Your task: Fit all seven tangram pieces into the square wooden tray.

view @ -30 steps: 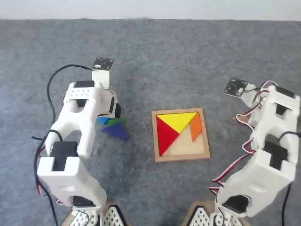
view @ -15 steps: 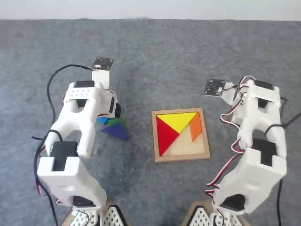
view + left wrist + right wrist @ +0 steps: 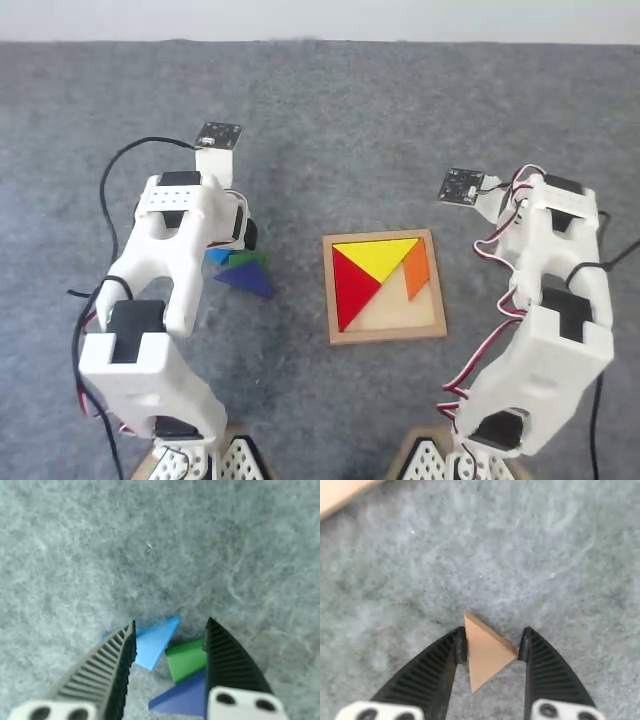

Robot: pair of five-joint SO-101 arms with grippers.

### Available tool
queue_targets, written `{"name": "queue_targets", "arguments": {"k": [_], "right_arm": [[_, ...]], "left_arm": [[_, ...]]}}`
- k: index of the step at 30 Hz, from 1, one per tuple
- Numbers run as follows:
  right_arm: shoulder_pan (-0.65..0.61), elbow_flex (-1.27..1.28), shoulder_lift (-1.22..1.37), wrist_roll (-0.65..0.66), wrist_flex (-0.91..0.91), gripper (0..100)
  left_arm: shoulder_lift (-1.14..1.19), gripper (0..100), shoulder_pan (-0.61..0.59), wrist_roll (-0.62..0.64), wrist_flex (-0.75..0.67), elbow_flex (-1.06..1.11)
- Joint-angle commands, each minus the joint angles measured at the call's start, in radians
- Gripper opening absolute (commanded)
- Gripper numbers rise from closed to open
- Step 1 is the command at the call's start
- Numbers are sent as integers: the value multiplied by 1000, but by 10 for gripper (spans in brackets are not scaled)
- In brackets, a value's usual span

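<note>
Grey felt table (image 3: 400, 120) carries wooden tray (image 3: 388, 336), loose coloured pieces (image 3: 243, 270), tan triangle (image 3: 487, 655).

one square wooden tray (image 3: 385, 335), three pieces in it: red piece (image 3: 352, 285), yellow piece (image 3: 380, 258), orange piece (image 3: 415, 268). three loose, i think: light blue piece (image 3: 152, 640), green piece (image 3: 186, 659), dark blue piece (image 3: 182, 697). one tan triangle (image 3: 487, 655). seven total.

Grey felt-like mat (image 3: 400, 120) covers the table; a pale strip (image 3: 320, 18), perhaps wall, behind.

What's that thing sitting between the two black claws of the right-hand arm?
A small tan wooden triangle, lying flat on the grey carpet. The right wrist view shows the right gripper straddling it, both fingertips close to its edges.
</note>
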Motion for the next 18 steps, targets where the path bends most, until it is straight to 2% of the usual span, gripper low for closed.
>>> {"name": "queue_targets", "arguments": {"k": [1, 4, 10, 18], "right_arm": [[36, -32, -15, 8, -18, 117], [36, -32, -36, 6, -18, 61], [28, -29, -125, -61, -8, 59], [-13, -29, -340, -66, 156, 59]], "left_arm": [[-54, 213, 9, 11, -11, -7], [-52, 213, 12, 11, -12, -7], [-52, 213, 8, 11, -12, -7], [-52, 213, 12, 11, -14, -7]]}}
